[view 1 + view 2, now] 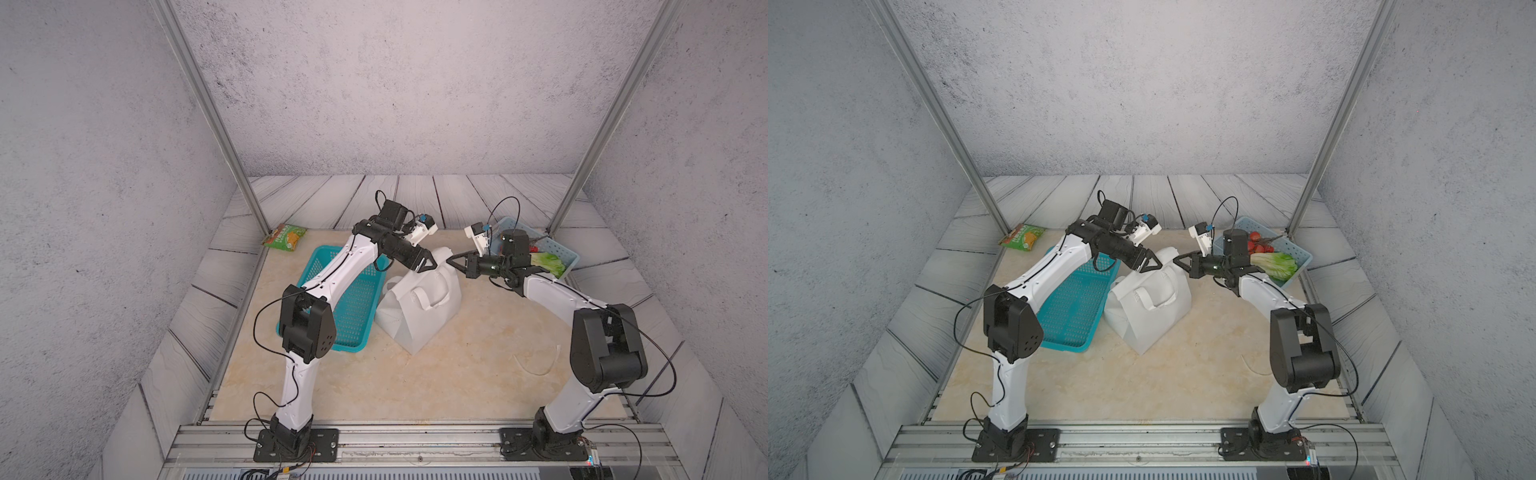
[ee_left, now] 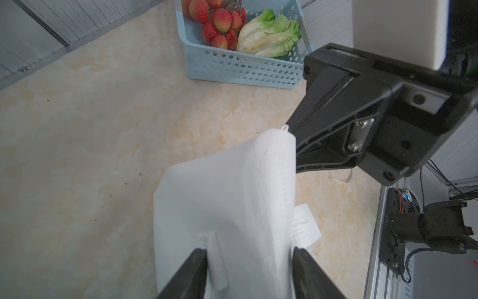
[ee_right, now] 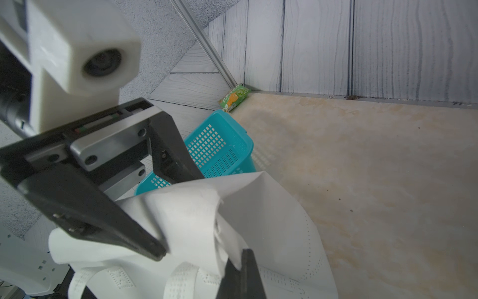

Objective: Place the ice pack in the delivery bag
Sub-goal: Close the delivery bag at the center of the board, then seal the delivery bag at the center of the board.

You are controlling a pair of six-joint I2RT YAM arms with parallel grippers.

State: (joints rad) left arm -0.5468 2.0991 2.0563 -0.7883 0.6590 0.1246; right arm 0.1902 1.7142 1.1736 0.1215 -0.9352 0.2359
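Observation:
The white delivery bag (image 1: 419, 316) (image 1: 1142, 320) stands mid-table, its top pulled up between both arms. My right gripper (image 1: 451, 259) (image 1: 1175, 261) (image 3: 244, 259) is shut on the bag's upper corner (image 2: 279, 137). Its black fingers (image 2: 323, 124) show in the left wrist view. My left gripper (image 1: 432, 266) (image 1: 1156, 266) (image 2: 249, 255) straddles the opposite top edge. Its jaws stand apart with bag fabric (image 2: 232, 220) filling the gap, not pinched. Loop handles (image 3: 181, 279) hang below. The ice pack is out of view.
A teal mesh basket (image 1: 357, 307) (image 3: 219, 145) touches the bag's left side, under my left arm. A pale blue basket (image 1: 565, 249) (image 2: 240, 70) with lettuce (image 2: 271, 33) and lychees (image 2: 219, 20) sits back right. A green snack packet (image 1: 286, 237) lies back left, a thin white strip (image 1: 536, 365) front right.

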